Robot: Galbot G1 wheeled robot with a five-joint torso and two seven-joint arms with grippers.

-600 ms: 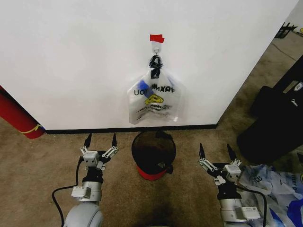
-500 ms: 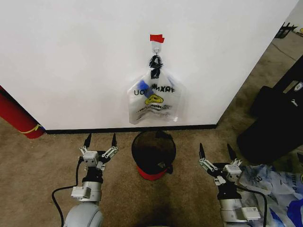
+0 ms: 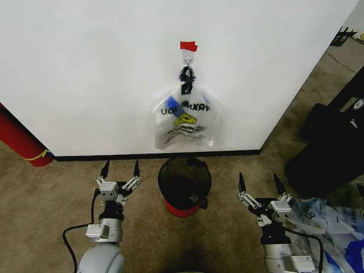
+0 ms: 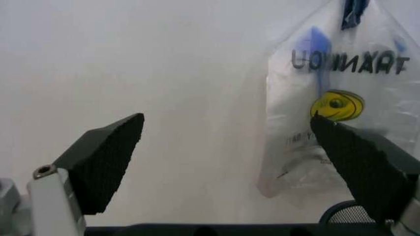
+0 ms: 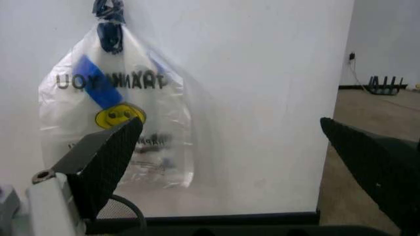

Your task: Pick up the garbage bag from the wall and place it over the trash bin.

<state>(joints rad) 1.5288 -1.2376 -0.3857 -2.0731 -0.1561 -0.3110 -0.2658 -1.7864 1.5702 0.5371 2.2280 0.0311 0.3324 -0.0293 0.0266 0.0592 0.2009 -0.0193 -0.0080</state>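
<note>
Both of our grippers are held well above the carpet with fingers spread wide and nothing between them: the left gripper sits just left of the trash bin, the right gripper well to its right. Each points forward toward the wall. On the hook under a red tape strip hangs the garbage bag, its mirrored lettering reading "THANK YOU" above a yellow smiley. We see a red cylinder at far left and a heap of plastic bags beside our right arm.
</note>
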